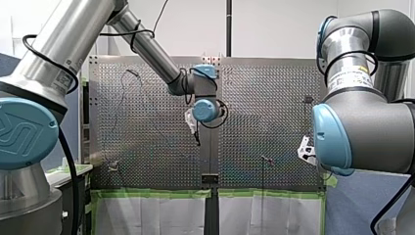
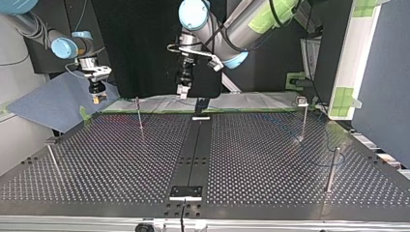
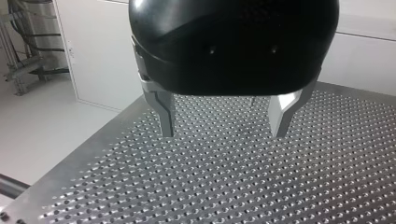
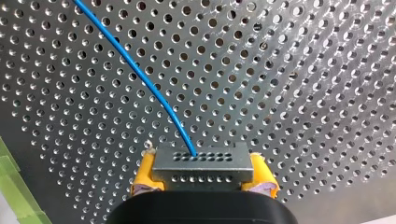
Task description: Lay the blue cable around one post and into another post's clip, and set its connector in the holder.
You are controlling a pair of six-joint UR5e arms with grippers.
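Grey block connector (image 4: 201, 161) with thin blue cable (image 4: 140, 74) is gripped by right end effector (image 4: 203, 173). Left end effector (image 3: 224, 119) is spread wide, empty.

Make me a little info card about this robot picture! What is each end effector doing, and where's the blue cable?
Left end effector: open, nothing in it, above the perforated table
Right end effector: shut, yellow pads clamp the grey connector
Blue cable: comes out of the connector and curves away over the table's holes
Posts: four thin ones stand on the table in the top view
Connector's place: held in the end effector, not set down yet
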